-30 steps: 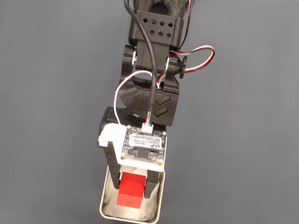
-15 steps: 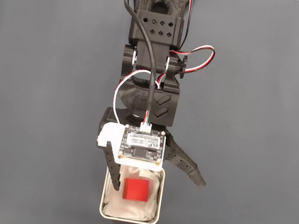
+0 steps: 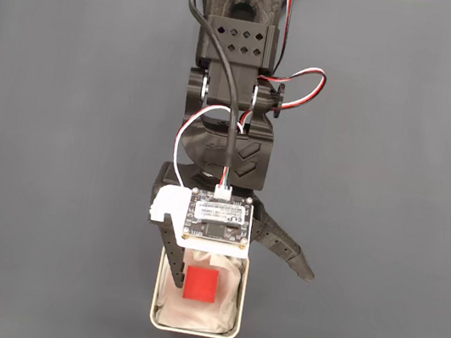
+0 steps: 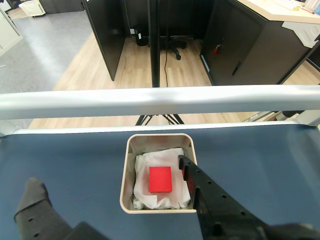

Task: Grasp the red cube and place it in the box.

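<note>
The red cube (image 3: 201,284) lies flat on the white lining inside the box (image 3: 155,316), at the bottom middle of the fixed view. My gripper (image 3: 242,279) hangs open just above the box. One finger (image 3: 170,256) reaches over the box's left rim, and the other (image 3: 289,258) is swung out to the right over the mat. In the wrist view the red cube (image 4: 160,179) rests free in the box (image 4: 126,175). One finger (image 4: 200,187) crosses the box's right edge and the other (image 4: 35,197) is far to the left. My gripper (image 4: 107,172) touches nothing.
A dark grey mat (image 3: 50,193) covers the table on all sides of the box. In the wrist view a silver rail (image 4: 160,100) runs along the table's far edge just behind the box, with office floor and desk partitions beyond it.
One second ago my gripper was shut on the red cube over the box. The jaws have since opened wide, and the cube has dropped and settled flat on the lining.
</note>
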Motion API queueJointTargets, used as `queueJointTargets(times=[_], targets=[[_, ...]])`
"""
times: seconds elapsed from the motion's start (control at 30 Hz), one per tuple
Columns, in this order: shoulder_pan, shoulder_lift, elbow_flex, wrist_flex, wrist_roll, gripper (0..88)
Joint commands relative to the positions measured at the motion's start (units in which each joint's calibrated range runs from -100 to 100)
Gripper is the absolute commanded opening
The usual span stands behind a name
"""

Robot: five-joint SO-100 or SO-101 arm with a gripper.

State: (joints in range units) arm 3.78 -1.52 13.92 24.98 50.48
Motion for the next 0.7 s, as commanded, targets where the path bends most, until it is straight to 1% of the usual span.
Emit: queueJointTargets(times=[0.0, 0.37, 0.47, 0.5, 0.53, 0.6, 0.67], targets=[[-0.6, -2.1, -2.2, -1.2, 0.5, 55.8], [-0.6, -2.5, -1.9, -1.2, 0.5, 55.4], [-0.6, -2.7, -1.8, -1.2, 0.5, 53.8], [-0.6, -2.8, -1.8, -1.1, 0.6, 51.2], [-0.7, -3.0, -1.8, -0.8, 0.8, 46.3], [-1.1, -3.7, -2.0, -0.7, 1.2, 22.2], [-1.6, -5.4, -2.2, -0.6, 1.5, 10.3]])
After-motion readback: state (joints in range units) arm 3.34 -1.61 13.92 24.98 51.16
